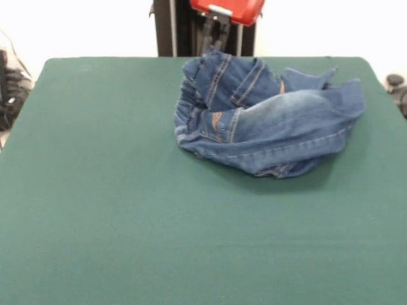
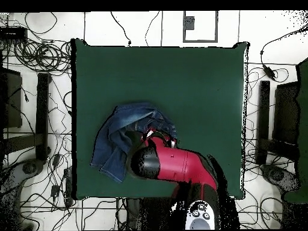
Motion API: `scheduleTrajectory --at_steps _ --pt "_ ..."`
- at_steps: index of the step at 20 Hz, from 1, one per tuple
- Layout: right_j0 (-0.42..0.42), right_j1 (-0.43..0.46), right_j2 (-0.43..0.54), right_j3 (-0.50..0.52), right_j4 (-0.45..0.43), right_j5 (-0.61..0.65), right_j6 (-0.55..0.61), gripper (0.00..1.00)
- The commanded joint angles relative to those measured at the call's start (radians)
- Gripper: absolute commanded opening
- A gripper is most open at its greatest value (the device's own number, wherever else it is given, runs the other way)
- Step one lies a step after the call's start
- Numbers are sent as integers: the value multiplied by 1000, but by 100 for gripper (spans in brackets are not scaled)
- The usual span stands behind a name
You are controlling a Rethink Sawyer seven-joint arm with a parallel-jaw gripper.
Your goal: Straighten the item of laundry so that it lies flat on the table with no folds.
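The item of laundry, a small pair of blue jeans [image 1: 273, 124], lies crumpled in a heap on the green table [image 1: 127, 190], at the far right near the pedestal side. The waistband is bunched at the heap's left and the legs are folded over each other. My gripper [image 1: 217, 37] hangs from the red arm over the heap, and I cannot tell if it touches the cloth. In the overhead view the jeans [image 2: 117, 135] lie at the table's [image 2: 192, 90] lower left, and the red arm [image 2: 174, 165] covers their right part.
The black pedestal [image 1: 175, 28] stands behind the table's far edge. Cables and black equipment [image 2: 36, 108] surround the table on the floor, with more at the right [image 2: 271, 120].
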Motion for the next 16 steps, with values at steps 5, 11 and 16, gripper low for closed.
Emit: scheduleTrajectory --at_steps 5,11,16 --pt "-21 -23 138 -85 -156 201 -154 0" --pt "-45 -34 175 -91 -186 225 -131 0" --pt "-38 -40 182 -76 -164 235 -55 100"
